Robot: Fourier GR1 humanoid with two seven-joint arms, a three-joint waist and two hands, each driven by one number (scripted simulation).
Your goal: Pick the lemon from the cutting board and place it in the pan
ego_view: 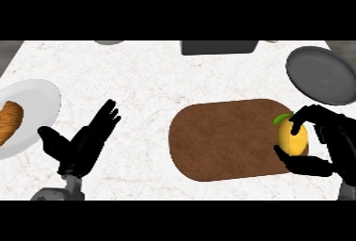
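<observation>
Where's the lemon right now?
Head view, right side: the lemon is at the right edge of the cutting board, the right hand curled round it, the pan just beyond.

Marble counter (139,70) — cutting board (222,141) ctr, pan (321,74) far R, plate (35,99) L

Bright, even light washes the pale marble counter (153,75), and the grey pan (321,75) shows soft shading.
</observation>
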